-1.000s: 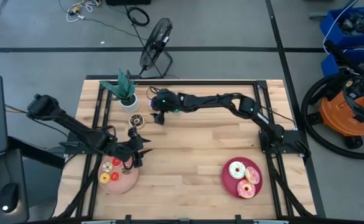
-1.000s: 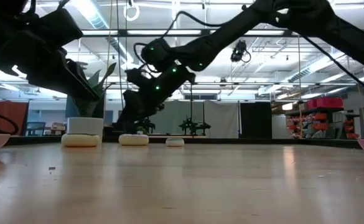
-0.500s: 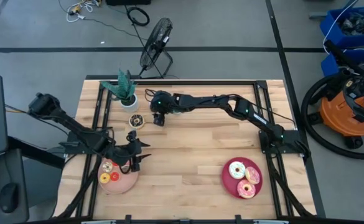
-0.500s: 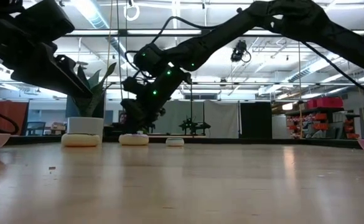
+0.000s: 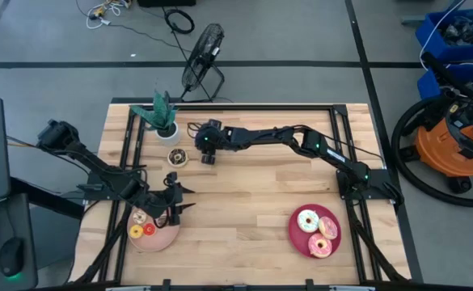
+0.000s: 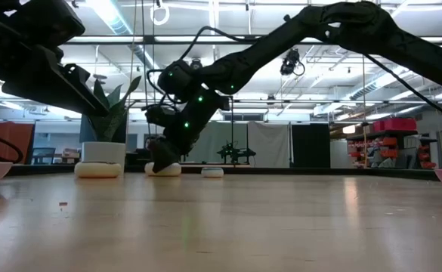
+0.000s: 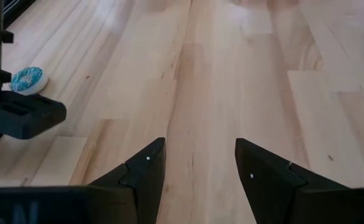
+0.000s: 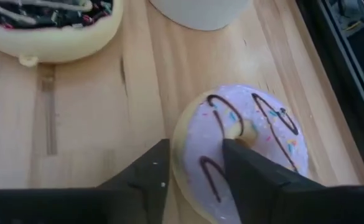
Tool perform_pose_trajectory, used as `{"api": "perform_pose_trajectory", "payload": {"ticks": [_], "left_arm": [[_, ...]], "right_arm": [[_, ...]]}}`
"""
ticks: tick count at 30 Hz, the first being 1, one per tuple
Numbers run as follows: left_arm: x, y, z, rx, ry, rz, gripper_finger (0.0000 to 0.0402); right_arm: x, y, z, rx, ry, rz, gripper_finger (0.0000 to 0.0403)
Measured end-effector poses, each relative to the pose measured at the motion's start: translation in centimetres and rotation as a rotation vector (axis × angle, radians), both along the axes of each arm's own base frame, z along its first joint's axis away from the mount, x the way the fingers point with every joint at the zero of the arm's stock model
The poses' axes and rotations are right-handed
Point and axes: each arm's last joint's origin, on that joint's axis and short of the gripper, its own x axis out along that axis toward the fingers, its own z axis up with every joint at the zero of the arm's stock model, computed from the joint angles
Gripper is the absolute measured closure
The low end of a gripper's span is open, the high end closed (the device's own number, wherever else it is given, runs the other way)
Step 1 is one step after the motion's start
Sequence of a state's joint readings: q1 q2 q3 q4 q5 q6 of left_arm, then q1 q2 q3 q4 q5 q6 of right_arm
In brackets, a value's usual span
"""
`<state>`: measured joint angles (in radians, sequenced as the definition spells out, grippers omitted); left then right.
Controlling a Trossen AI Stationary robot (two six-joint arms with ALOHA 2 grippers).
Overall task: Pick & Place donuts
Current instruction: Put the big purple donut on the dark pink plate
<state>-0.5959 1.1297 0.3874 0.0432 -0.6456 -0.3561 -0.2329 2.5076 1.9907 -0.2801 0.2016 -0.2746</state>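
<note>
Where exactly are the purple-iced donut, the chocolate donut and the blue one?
purple-iced donut [image 8: 247,149], right wrist view, on its icing beside the hole.
chocolate donut [image 5: 177,157], high view, on its dark top.
blue donut [image 7: 29,79], left wrist view, on its sprinkled icing.

My right arm stretches from its base across the far side of the worktop [image 5: 244,194], elbow raised, wrist tipped down beside the plant [image 5: 162,115]. My right gripper [image 8: 194,163] is low over the purple donut [image 8: 256,149] there: one of my fingers [image 8: 247,168] sits in its hole, the other against its outer edge, so they straddle one side of the ring. My left arm reaches in on the opposite side from the plant, and my left gripper [image 7: 197,165] hangs well above the boards, fingers spread with nothing between them.
</note>
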Motion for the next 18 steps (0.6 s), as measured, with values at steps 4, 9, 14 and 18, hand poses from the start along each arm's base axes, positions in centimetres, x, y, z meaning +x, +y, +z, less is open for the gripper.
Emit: {"api": "perform_pose_trajectory", "payload": {"ticks": [4, 9, 14, 18], "left_arm": [[-0.1, -0.3, 0.0, -0.003, -0.003, -0.016, 0.0203], [-0.3, -0.6, 0.0, -0.009, -0.006, -0.033, 0.0203], [-0.5, -0.9, 0.0, -0.026, -0.008, -0.039, 0.0203], [-0.7, -1.2, 0.0, -0.027, -0.008, -0.054, 0.0203]], "right_arm": [[0.0, 0.0, 0.1, 0.016, -0.005, 0.011, 0.0285], [0.0, 0.0, 0.0, 0.018, -0.004, 0.011, 0.0342], [0.0, 0.6, 1.0, 0.019, -0.014, 0.029, 0.0375], [0.0, 1.8, 3.4, -0.007, -0.039, 0.053, 0.0379]]}}
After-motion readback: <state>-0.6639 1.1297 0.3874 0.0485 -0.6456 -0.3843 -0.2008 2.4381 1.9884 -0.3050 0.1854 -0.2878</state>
